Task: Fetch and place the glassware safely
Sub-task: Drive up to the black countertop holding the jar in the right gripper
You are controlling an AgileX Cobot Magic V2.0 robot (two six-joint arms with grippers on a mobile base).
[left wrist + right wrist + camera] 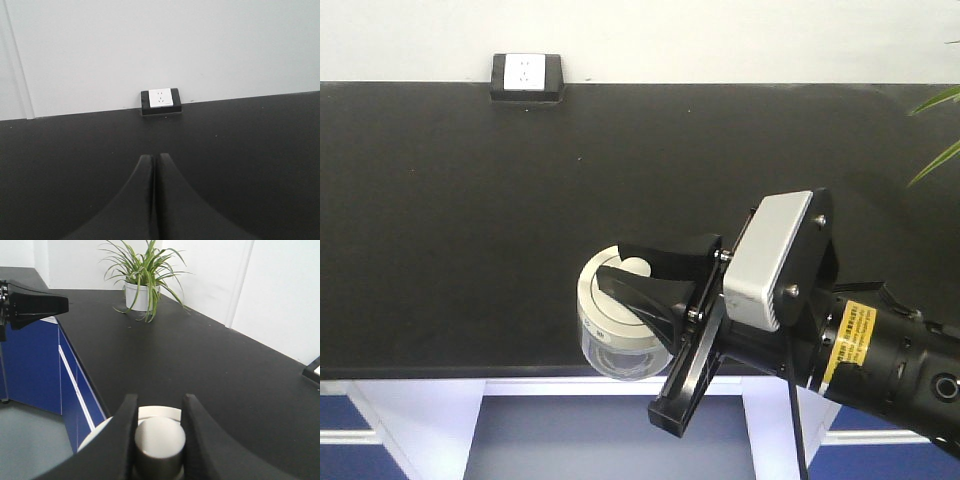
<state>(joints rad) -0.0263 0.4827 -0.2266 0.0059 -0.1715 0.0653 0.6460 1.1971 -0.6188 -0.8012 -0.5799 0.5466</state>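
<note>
Black-fingered, the right gripper (pixel 160 402) pinches the round knob (pixel 160 440) on the squat clear glass jar with a cream-white lid (pixel 610 350), at the front edge of the black countertop (pixel 470 200) (the left gripper (pixel 154 167) is pressed together).

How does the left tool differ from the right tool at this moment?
The left tool has its fingers pressed together with nothing between them; the right tool has its fingers closed around the knob on the lid of the glass jar. The left tool faces bare black counter and a wall socket; the right tool sits at the counter's front edge, over the jar. Both have black, tapering fingers.
</note>
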